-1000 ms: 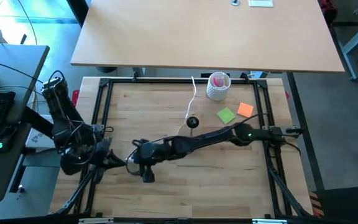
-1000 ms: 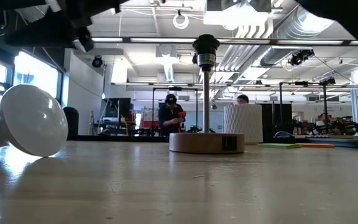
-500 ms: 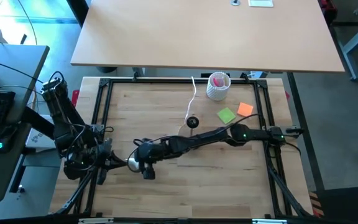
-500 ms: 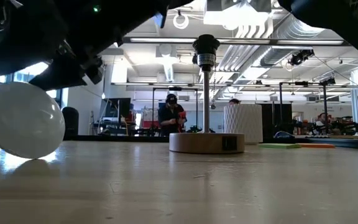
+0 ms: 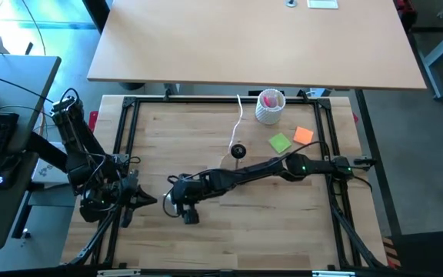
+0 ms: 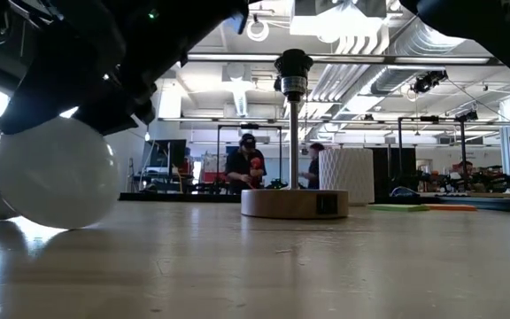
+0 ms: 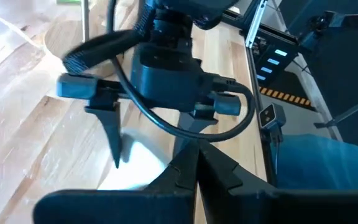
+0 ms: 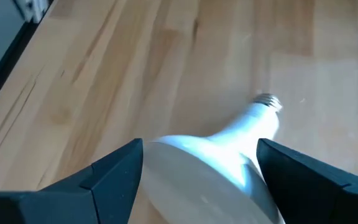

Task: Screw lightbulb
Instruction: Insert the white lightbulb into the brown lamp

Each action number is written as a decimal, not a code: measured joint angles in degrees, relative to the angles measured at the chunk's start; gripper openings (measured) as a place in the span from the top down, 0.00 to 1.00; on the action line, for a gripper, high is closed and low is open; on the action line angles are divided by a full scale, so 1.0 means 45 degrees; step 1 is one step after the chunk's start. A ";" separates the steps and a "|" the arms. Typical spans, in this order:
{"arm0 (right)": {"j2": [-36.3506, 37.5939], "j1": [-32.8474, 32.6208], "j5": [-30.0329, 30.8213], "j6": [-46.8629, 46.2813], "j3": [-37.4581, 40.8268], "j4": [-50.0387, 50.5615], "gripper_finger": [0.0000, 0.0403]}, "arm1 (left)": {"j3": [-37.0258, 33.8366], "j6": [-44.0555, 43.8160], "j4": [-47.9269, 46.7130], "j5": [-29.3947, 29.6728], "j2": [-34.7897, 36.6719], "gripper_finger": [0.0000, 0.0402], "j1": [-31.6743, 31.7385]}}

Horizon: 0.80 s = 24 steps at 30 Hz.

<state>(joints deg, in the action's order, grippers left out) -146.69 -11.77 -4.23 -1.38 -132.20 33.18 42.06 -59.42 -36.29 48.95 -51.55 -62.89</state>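
The white lightbulb (image 6: 56, 173) lies on its side on the wooden table, toward the near left. In the right wrist view its globe (image 8: 191, 168) rests on the wood and its silvery screw base (image 8: 267, 101) points away. My right gripper (image 8: 199, 149) is open, low over the bulb, with one finger on each side of the globe. My left gripper (image 7: 197, 168) is shut on nothing, just left of the bulb near the table's left edge (image 5: 141, 200). The wooden disc stand with its black socket (image 6: 292, 71) is at the table's middle (image 5: 238, 151). My right gripper comes at the lightbulb slanting down from the table's right side. Its fingers (image 8: 114, 174) stand along the two sides of the globe. I cannot tell whether they touch it. The bulb lies on the table.
A white perforated cup (image 5: 269, 106) with pink contents stands at the far side. A green note (image 5: 280, 142) and an orange note (image 5: 304, 135) lie right of the stand. A white cord (image 5: 239, 119) runs from the stand to the far edge. People move in the room beyond.
My right gripper has sunk over the lightbulb and tipped further down, staying open. The bulb has turned about on the table. Its neck, which stuck out to the left in the low view, is now mostly behind the globe.
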 joint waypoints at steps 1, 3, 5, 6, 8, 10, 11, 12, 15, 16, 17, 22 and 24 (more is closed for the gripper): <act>0.0000 0.0000 -0.0102 0.0051 0.0000 0.0153 0.23 | 0.0000 0.0000 0.0000 0.0018 0.0000 1.00 0.0000; 0.0000 -0.0015 -0.0136 0.0089 0.0000 0.0481 0.24 | 0.0000 0.0003 -0.0019 0.0064 0.0000 1.00 0.0000; 0.0000 -0.0015 -0.0228 0.0349 0.0000 0.0817 0.25 | 0.0000 0.0017 -0.0034 0.0113 0.0000 1.00 0.0005; 0.0000 -0.0010 -0.0292 0.0480 0.0000 0.0936 0.26 | 0.0000 0.0019 -0.0039 0.0148 0.0000 1.00 0.0000; 0.0032 0.0000 -0.0475 0.0664 0.0000 0.1207 0.28 | 0.0000 0.0019 -0.0092 0.0236 0.0000 1.00 0.0004; 0.0077 -0.0021 -0.0572 0.0826 0.0000 0.1582 0.30 | 0.0000 0.0140 -0.0092 0.0295 0.0000 1.00 0.0005; 0.0110 -0.0037 -0.0606 0.0923 0.0000 0.1759 0.31 | 0.0000 0.0178 -0.0087 0.0300 0.0000 1.00 0.0000; 0.0184 -0.0064 -0.0605 0.1066 0.0003 0.2068 0.32 | 0.0000 0.0231 -0.0090 0.0305 0.0000 1.00 0.0004; 0.0363 -0.0162 -0.0400 0.1257 0.0041 0.3192 0.36 | 0.0000 0.0243 -0.0078 0.0474 0.0000 1.00 0.0000; 0.0381 -0.0213 -0.0316 0.1285 0.0050 0.3596 0.37 | 0.0000 0.0240 -0.0096 0.0546 -0.0003 1.00 0.0006; 0.0454 -0.0266 -0.0179 0.1319 0.0060 0.3974 0.38 | 0.0000 0.0243 -0.0100 0.0612 -0.0002 1.00 0.0005; 0.0884 -0.0685 0.0194 0.1474 0.0053 0.5802 0.46 | 0.0000 0.0451 -0.0071 0.0766 -0.0060 1.00 0.0004; 0.0986 -0.0880 0.0433 0.1518 0.0053 0.6390 0.50 | 0.0000 0.0471 -0.0070 0.0903 -0.0148 1.00 0.0008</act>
<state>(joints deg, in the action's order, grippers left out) -142.26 -15.73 -2.28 5.45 -131.96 61.93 42.06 -57.30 -36.61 53.01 -52.21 -62.86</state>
